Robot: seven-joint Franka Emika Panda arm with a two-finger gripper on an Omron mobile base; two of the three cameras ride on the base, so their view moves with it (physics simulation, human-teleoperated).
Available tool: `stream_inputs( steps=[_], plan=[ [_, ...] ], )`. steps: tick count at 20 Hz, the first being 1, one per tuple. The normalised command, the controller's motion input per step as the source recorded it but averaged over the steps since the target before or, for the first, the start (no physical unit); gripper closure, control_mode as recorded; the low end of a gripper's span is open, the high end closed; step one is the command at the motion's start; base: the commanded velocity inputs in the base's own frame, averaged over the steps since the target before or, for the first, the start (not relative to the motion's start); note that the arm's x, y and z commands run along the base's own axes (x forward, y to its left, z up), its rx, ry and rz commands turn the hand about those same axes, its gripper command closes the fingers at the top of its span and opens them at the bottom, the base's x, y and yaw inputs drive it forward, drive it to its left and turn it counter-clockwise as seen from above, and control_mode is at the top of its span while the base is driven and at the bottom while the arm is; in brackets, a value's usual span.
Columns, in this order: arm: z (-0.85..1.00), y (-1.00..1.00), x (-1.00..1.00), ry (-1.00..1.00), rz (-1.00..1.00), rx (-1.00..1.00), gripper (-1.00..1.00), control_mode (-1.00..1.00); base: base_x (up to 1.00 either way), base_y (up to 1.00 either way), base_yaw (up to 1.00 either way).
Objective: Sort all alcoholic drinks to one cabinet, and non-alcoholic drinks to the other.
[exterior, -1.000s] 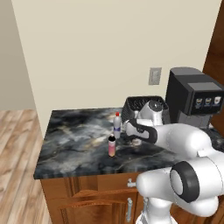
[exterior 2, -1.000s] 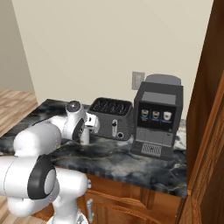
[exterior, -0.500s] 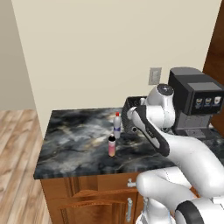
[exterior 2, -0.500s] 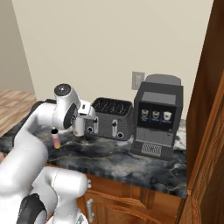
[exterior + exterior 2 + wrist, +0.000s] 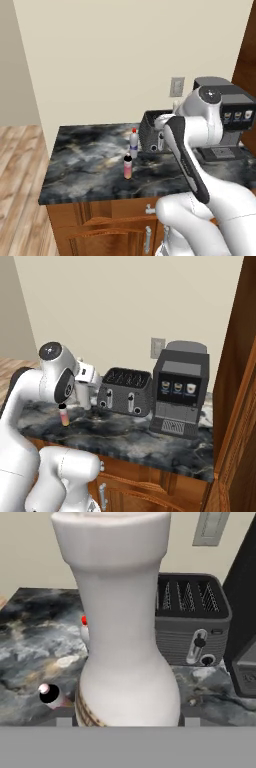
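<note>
Arm (image 5: 200, 125) raised above marble counter (image 5: 85, 160)

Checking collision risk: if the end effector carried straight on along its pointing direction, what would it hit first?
Nothing beyond its load, likely: the large white curvy bottle already sits at the end effector. Past it lies the dark marble counter; depth unclear.

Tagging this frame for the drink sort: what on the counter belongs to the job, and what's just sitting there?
Job:
white bottle, held up in the gripper
clear bottle with red cap
small pink bottle with black cap
wooden cabinet, far right

Just there:
toaster
coffee machine
wall socket
</note>
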Motion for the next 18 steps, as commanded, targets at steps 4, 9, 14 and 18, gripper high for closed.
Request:
stream_inputs(
  steps=[4, 9, 14, 18],
  plan=[
    [0.41, -0.16, -0.31, -0.09, 0.00, 0.00, 1.00, -1.00, 0.00, 0.00, 0.00],
    [0.07, -0.07, -0.41, -0.04, 0.00, 0.01, 1.00, -1.00, 0.00, 0.00, 0.00],
    [0.00, 0.00, -0.20, -0.02, 0.00, 0.00, 1.00, 1.00, -0.80, 0.00, 0.00],
    [0.00, 0.00, 0.00, 0.00, 0.00, 0.00, 1.00, 1.00, -1.00, 0.00, -0.01]
  ],
)
